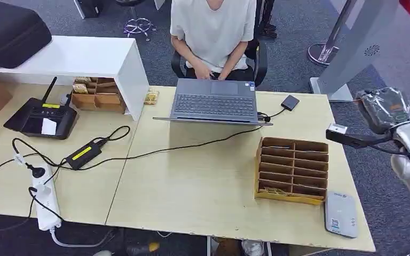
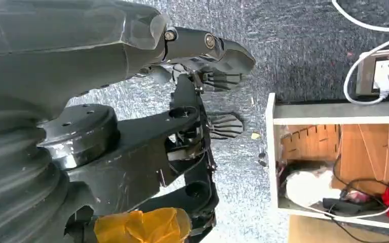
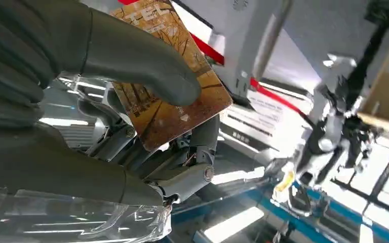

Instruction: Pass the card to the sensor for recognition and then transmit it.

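The right hand [image 3: 106,101] pinches a brown patterned card [image 3: 174,96] between its thick grey thumb, which lies across the card's face, and the darker fingers [image 3: 202,142] behind it; in the head view this hand [image 1: 387,109], wrapped in clear film, is raised off the bench beyond its right edge, above the grey floor. The left hand [image 2: 182,101] hangs over speckled grey floor beside an open shelf unit [image 2: 334,162], its dark fingers [image 2: 218,48] loosely extended with nothing visible between them. On the bench [image 1: 192,202], a flat grey card reader [image 1: 340,214] lies at the near right corner, just beside a brown cardboard slotted card box [image 1: 292,169] that stands along the right side. A grey laptop [image 1: 214,101] sits open at the far edge in front of a seated person in a white shirt [image 1: 213,32], with a small dark drive [image 1: 290,102] cabled to it at its right. On the left half lie a black power adapter [image 1: 84,152], a white power strip [image 1: 45,200] at the near left edge, and a black desk terminal with an antenna [image 1: 41,116] under a white shelf [image 1: 80,56] that carries a black case [image 1: 8,32].
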